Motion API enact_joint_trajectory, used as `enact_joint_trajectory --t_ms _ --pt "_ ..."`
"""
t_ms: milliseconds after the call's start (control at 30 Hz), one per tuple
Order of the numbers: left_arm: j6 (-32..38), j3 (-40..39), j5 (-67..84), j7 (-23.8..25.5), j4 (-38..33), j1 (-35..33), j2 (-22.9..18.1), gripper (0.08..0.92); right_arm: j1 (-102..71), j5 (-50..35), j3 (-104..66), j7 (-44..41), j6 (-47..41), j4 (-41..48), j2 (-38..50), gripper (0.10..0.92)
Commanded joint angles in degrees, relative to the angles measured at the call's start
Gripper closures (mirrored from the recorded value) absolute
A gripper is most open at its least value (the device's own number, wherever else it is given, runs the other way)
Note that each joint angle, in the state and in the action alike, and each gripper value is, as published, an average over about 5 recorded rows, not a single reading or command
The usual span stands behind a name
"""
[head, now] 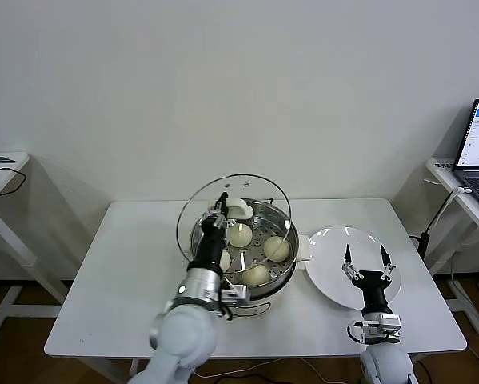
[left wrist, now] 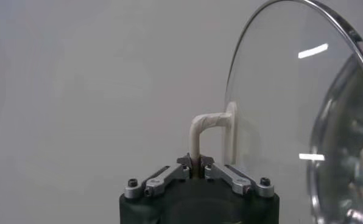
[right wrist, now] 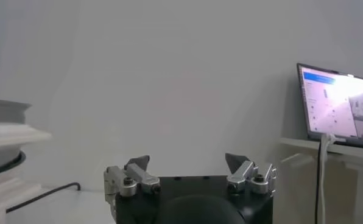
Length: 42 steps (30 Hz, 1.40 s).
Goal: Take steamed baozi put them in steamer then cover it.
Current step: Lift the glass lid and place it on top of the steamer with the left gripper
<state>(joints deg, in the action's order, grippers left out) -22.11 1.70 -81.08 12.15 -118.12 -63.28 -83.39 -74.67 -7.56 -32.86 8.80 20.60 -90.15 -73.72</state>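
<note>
I see four pale baozi [head: 240,234] in the shiny steamer [head: 281,276] mid-frame, left hand [head: 221,206] clamping the lid handle [left wrist: 203,128], right hand [head: 365,258] wide.

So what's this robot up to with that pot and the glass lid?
It is uncovering buns. Four buns already sit in the steel steamer on the white table. The left gripper, jaws shut on the lid's cream handle, holds the glass lid tilted above the pot, no longer covering it. The right gripper hovers open over the empty white plate.
</note>
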Motion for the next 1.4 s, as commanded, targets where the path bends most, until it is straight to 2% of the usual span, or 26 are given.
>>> enact_joint_trajectory --t_ms 33,467,800,1400 --pt "-4.11 -5.42 -10.68 6.61 8.44 2.14 -7.65 0.813 0.09 0.14 -0.54 0.03 0.00 0.55 -0.26 0.203" --pt "-2.29 -4.76 -18.31 6.00 12.07 1.82 -11.52 0.813 0.18 0.26 -0.77 -0.10 0.33 1.56 -0.35 0.203" --pt "-0.74 -3.92 -24.74 6.32 12.54 0.85 -11.61 0.813 0.44 0.18 -0.69 -0.14 0.45 1.86 -0.30 0.203" --pt "-0.18 -3.52 -24.81 5.51 13.24 0.75 -11.61 0.813 0.44 0.28 -0.50 -0.26 0.50 2.06 -0.35 0.203"
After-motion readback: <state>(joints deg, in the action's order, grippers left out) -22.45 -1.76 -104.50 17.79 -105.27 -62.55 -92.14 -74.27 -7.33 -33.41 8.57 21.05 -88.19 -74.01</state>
